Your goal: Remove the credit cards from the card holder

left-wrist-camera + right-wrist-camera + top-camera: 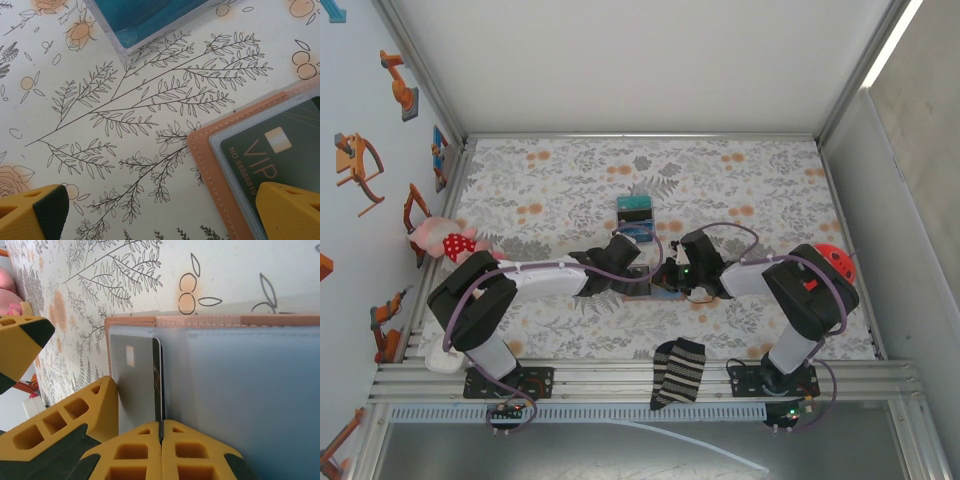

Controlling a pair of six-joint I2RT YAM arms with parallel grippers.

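Note:
The tan card holder [215,165] lies open on the flowered cloth, its light-blue inside [240,390] facing up. A dark credit card [280,145] marked VIP sits in its clear sleeve. My right gripper [161,427] is shut on the thin edge of the dark credit card [158,375], which lies flat with its end sticking out toward the holder's fold. My left gripper [160,207] is open wide just left of the holder; its right finger [287,210] is over the holder's near corner and its left finger [32,212] is over bare cloth. From above, both grippers [620,268] [670,272] meet at mid-table.
A blue-teal box [635,213] stands just beyond the grippers, and its corner [150,15] is close ahead of the left gripper. A striped sock [678,372] hangs over the near edge. A pink plush toy [445,240] lies at the left wall.

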